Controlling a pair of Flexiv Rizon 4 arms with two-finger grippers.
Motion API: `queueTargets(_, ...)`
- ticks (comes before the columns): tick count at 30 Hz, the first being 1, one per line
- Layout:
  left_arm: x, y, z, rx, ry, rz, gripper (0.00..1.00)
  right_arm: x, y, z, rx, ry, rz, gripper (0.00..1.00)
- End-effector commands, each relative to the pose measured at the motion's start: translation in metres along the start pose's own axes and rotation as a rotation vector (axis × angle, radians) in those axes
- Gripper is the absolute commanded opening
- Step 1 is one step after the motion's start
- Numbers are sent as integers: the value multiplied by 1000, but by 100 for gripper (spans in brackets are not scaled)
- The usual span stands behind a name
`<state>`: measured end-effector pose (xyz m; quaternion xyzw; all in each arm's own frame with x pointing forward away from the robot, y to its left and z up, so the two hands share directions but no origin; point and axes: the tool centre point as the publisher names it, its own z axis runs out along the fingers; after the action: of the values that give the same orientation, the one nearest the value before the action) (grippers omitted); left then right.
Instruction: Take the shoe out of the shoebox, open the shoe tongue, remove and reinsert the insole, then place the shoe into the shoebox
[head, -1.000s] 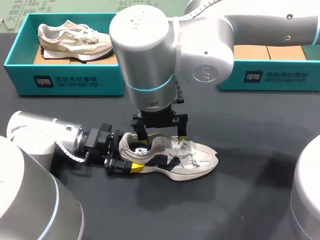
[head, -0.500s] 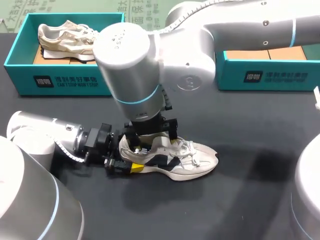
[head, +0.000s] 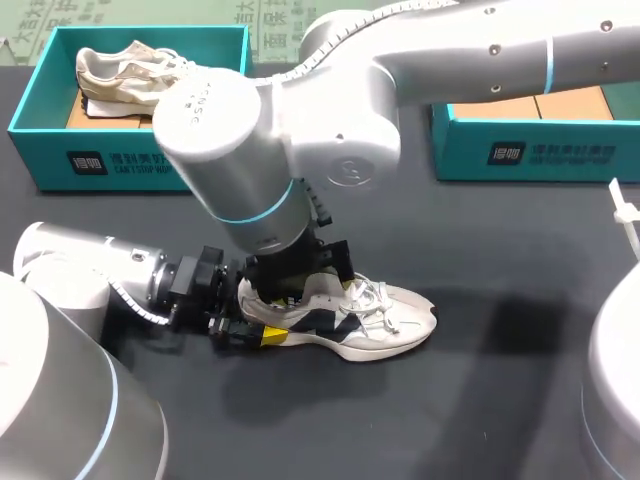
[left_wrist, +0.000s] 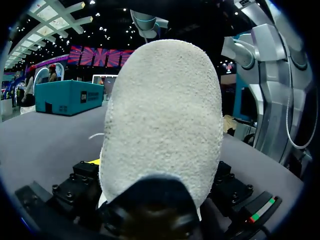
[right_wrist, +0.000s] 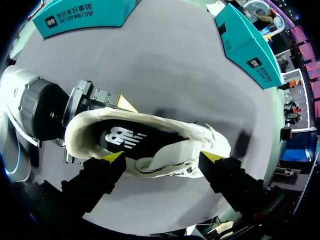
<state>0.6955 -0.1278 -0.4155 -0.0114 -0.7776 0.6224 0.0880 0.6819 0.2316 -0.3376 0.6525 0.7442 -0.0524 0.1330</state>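
Right arm (head: 250, 140) swung lower, leftward.
Head: cream-and-navy mesh sneaker (head: 385, 318) unboxed, on black worktop (head: 480, 400); left claw (head: 250, 330) clamps it.
Left wrist: sneaker heel (left_wrist: 162, 125) fills view.
Right wrist: right claw (right_wrist: 162, 157) spread wide over seated dark insole (right_wrist: 130, 137). Removal, reinsertion and boxing appear left.

White mesh sneaker (head: 360, 318) lies centrally; left gripper (head: 252, 318) at its 9 o'clock, right gripper (right_wrist: 162, 157) above. Teal cardboard shoebox (head: 130, 165) at 11 o'clock, second shoebox (head: 530, 150) at 1 o'clock.

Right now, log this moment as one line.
shoe: on table | left gripper: shut on shoe | right gripper: open over shoe opening | insole: inside shoe
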Motion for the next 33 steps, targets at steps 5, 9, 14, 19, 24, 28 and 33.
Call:
queueTargets(5,-1,0,0,-1,-1,-1,0,-1,-7,6,-22,-109,394,100)
queueTargets(9,-1,0,0,-1,-1,-1,0,-7,-5,13,-21,-116,395,100)
queueTargets(14,-1,0,0,-1,-1,-1,0,-12,-1,19,-19,-124,398,100)
queueTargets(19,-1,0,0,-1,-1,-1,0,-15,-2,20,-16,-129,402,100)
queueTargets(24,-1,0,0,-1,-1,-1,0,-21,-12,20,-9,-132,421,100)
queueTargets(28,-1,0,0,-1,-1,-1,0,-25,-14,20,-5,-132,424,100)
queueTargets(33,-1,0,0,-1,-1,-1,0,-30,-15,19,0,-131,422,100)
